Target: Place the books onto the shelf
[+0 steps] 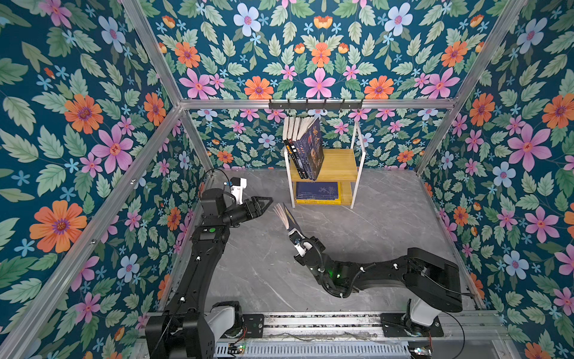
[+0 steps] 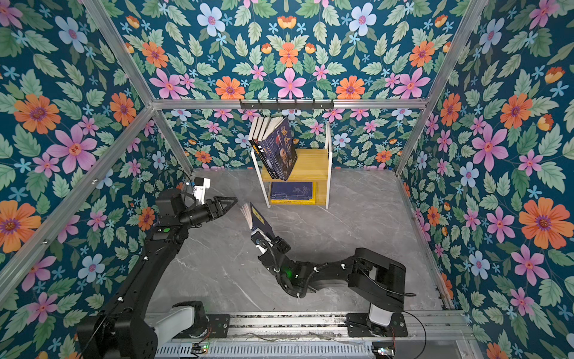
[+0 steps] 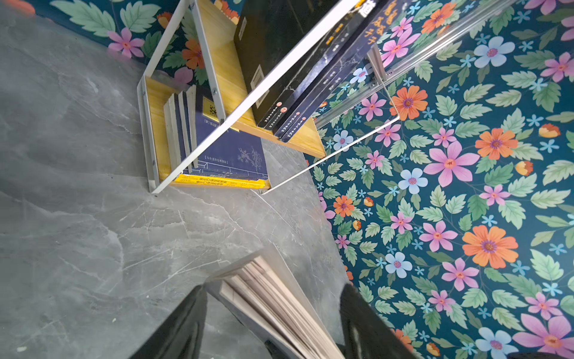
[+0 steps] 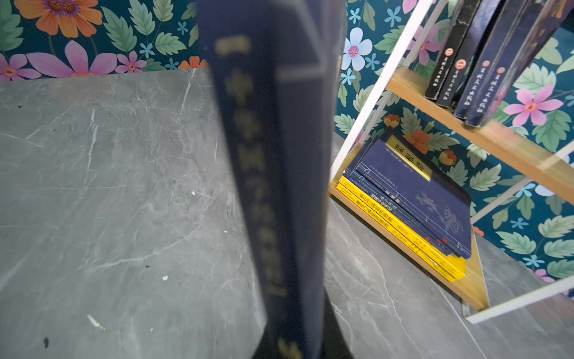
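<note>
- navy book [image 1: 287, 219] is clamped at one end by the right tool [image 1: 295, 239]; left tool [image 1: 268, 202] is spread, empty.
- it could be levered loose, or snagged on the shelf [image 1: 340, 164] at 1 o'clock.

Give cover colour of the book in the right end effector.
The book is navy, with yellowish spine lettering; shows best in the right wrist view.

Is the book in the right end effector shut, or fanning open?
Fanning open. The navy book, gripped at one end by the right end effector, shows pages splayed apart at its free end.
</note>
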Tool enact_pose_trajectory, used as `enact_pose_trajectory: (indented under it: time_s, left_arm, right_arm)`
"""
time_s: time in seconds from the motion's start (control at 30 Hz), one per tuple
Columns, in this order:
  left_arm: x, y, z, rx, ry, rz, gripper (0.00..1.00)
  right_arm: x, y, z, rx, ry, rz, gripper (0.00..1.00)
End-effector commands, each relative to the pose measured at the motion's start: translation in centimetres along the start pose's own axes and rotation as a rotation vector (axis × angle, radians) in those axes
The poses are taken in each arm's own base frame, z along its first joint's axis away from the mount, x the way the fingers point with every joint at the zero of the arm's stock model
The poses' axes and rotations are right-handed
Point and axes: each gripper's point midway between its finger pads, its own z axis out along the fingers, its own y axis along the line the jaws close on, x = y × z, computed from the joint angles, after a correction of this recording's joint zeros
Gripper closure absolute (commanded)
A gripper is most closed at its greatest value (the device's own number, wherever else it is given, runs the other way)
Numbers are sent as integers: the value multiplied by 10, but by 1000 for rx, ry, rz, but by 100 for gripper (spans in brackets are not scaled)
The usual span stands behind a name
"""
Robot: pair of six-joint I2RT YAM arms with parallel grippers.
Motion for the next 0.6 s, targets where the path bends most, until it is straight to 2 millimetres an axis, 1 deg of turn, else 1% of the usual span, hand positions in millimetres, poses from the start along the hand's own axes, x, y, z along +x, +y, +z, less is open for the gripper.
enact_pose_trajectory:
  time_s: [0.0,0.07,0.13,0.2,0.3,0.47,0.5,0.57]
  left_arm:
    - [3,-7,-1,32,20,67,24]
    - [4,-10,-4,33,34,76,16]
    - [4,-17,-6,39,49,128,11]
    - [5,-13,-7,14,49,157,0]
    - [4,0,-9,-66,39,192,0]
    - [2,29,-20,-277,30,304,0]
    - [-3,35,-24,-329,17,308,0]
    - [-10,38,-30,-386,1,321,0]
  right_arm:
    - [-19,-19,-13,38,-79,133,100]
    - [-21,-29,-18,71,-100,157,100]
    - [-29,-36,-22,74,-113,165,100]
    - [-37,-44,-24,74,-128,170,100]
    - [-51,-63,-25,105,-157,204,100]
    - [-87,-93,-27,78,-219,243,100]
    - [-94,-102,-26,77,-235,260,100]
    - [-107,-127,-25,107,-266,306,100]
